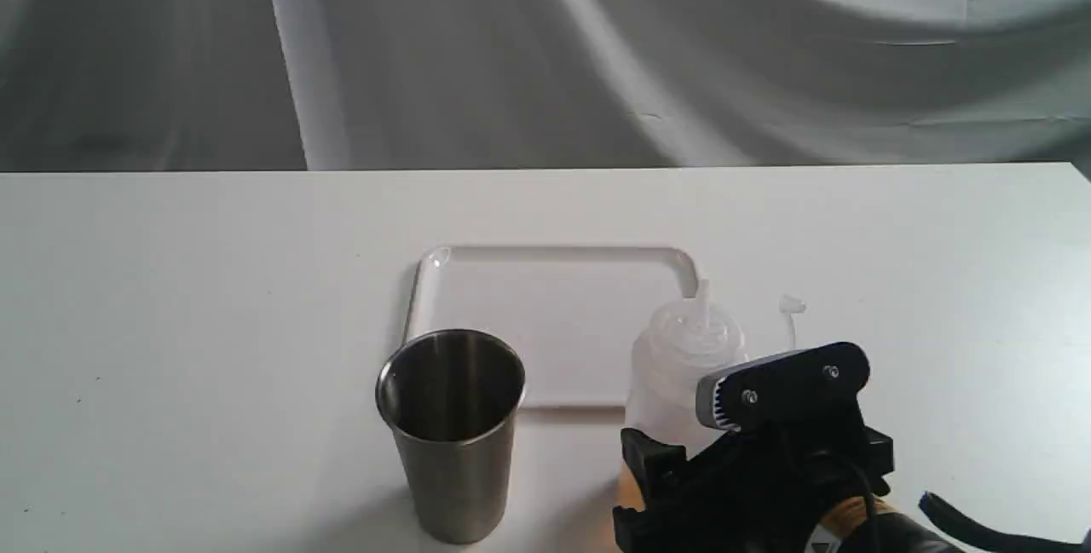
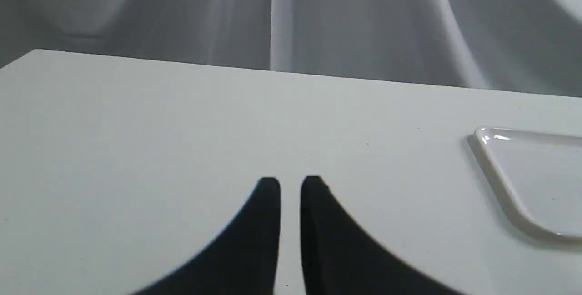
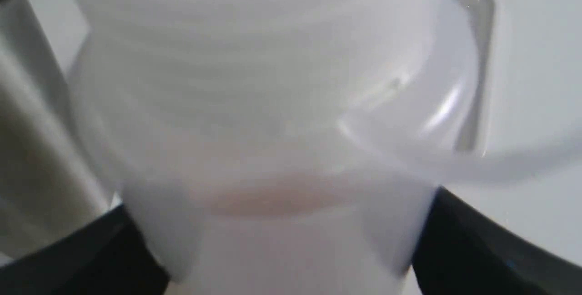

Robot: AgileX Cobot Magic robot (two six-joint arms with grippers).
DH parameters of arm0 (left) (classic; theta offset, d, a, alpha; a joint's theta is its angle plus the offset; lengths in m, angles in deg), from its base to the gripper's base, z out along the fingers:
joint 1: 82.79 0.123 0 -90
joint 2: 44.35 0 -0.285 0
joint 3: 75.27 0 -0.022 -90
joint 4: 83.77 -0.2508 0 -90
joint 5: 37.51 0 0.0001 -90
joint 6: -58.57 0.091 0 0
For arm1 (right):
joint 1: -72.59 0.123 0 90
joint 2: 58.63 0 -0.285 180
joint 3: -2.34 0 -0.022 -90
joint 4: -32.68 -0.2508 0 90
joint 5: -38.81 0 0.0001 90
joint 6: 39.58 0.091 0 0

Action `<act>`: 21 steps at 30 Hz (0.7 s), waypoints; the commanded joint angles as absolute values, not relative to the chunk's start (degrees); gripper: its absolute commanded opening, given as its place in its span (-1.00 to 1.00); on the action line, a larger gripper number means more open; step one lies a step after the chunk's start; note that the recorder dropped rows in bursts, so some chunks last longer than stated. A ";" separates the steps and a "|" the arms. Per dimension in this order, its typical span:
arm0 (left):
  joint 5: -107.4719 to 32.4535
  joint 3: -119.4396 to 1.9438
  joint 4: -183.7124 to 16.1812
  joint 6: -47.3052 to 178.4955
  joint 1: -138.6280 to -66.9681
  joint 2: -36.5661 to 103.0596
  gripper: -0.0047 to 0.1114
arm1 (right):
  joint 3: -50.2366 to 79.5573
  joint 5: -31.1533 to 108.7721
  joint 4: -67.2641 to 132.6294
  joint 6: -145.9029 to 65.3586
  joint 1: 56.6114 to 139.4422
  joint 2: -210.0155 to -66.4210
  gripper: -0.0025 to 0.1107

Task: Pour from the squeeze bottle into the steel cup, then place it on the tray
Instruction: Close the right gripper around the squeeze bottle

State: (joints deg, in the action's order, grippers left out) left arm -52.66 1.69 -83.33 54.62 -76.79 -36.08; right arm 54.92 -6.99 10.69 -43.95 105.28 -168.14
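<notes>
The squeeze bottle (image 1: 682, 365) stands upright at the tray's near right corner, nozzle up, with its small tethered cap (image 1: 791, 306) off to the right. My right gripper (image 1: 682, 429) is closing around its lower body. In the right wrist view the bottle (image 3: 273, 127) fills the frame between my black fingers (image 3: 136, 249), and a faint orange liquid line shows. The steel cup (image 1: 452, 429) stands upright and looks empty, left of the bottle, in front of the white tray (image 1: 554, 314). My left gripper (image 2: 291, 181) is shut on nothing above bare table, and the exterior view does not show it.
The white table (image 1: 170, 323) runs back to a grey cloth backdrop (image 1: 545, 50). The tray's corner (image 2: 509, 186) lies to one side of my left gripper. A grey blurred edge that seems to be the cup (image 3: 27, 127) shows beside the bottle.
</notes>
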 commanded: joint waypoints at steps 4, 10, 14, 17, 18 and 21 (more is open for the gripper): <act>-52.73 1.94 -83.09 54.48 -77.07 -35.92 -0.78 | 54.76 -6.83 10.92 -44.25 105.21 -168.05 -0.24; -52.73 1.94 -83.09 54.48 -77.07 -35.92 -0.78 | 54.76 -7.19 11.63 -44.25 105.21 -168.05 -0.65; -52.73 1.94 -83.09 54.48 -77.07 -35.92 -0.78 | 54.76 -6.66 16.21 -44.25 105.21 -166.79 -0.90; -52.73 1.94 -83.09 54.48 -77.07 -35.92 -0.78 | 54.76 -5.86 17.40 -44.25 105.21 -163.66 -0.96; -52.73 1.94 -83.09 54.48 -77.07 -35.92 -0.78 | 54.76 -5.46 17.19 -44.73 105.21 -162.46 -0.96; -52.73 1.94 -83.09 54.48 -77.07 -35.92 -0.78 | 54.76 -1.71 15.00 -51.73 105.21 -157.44 -0.96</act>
